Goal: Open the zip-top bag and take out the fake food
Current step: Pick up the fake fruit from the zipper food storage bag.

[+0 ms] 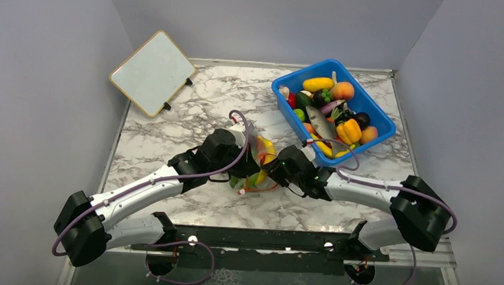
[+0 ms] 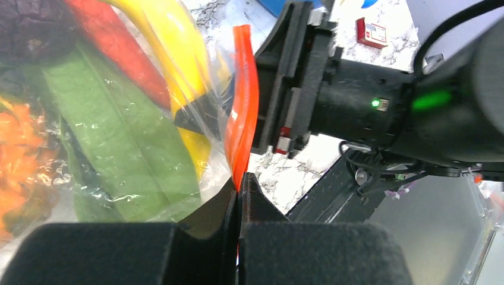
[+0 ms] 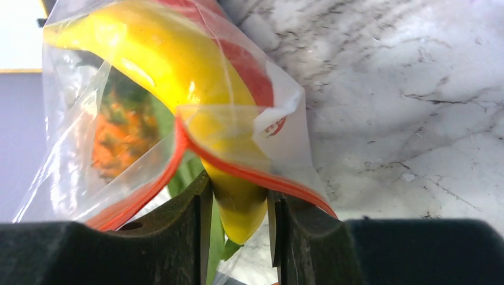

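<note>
Two tools meet at the bag (image 1: 260,157), which sits between them at the middle of the worktop (image 1: 192,106). The left tool (image 2: 239,185) is clamped together on the bag's red-orange zip strip (image 2: 243,101). The right tool (image 3: 241,205) has its jaws apart on either side of the banana (image 3: 178,71) tip poking from the bag's mouth; whether they pinch it I cannot tell.

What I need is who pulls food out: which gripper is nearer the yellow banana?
Right. The right gripper straddles the tip of the yellow banana at the mouth of the zip-top bag; the left gripper pinches the zip strip beside it.
</note>
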`<state>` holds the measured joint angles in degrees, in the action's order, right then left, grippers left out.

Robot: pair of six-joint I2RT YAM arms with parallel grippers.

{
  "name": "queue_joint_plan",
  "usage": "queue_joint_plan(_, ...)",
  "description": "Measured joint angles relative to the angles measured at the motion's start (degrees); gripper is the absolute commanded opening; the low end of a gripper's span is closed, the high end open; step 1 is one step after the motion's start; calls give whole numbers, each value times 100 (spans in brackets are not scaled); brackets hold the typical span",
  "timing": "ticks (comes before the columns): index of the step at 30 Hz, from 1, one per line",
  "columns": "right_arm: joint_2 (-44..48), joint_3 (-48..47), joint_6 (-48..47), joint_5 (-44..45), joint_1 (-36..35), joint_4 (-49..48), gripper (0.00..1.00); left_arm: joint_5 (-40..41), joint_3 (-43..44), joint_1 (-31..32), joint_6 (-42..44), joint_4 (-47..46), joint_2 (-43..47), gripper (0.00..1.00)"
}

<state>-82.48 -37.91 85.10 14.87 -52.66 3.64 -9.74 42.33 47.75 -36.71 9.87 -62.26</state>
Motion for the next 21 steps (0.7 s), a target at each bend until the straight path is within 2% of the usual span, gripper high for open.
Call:
queue_joint_plan(3,302,-74,-409,24,0,127,14,-7,0,0,4,-11,-15,0)
queue_joint_plan(8,302,-466,-1290,-96,0,409,15,-15,0,0,35,-31,-109,0)
queue_joint_plan(15,-367,-1276,-2457,-708,33,931,28,-11,2,-9,120,201,-118,0)
queue_joint_plan(21,-560,-1287,-2754,-807,33,901,40,-7,2,0,122,227,-90,0)
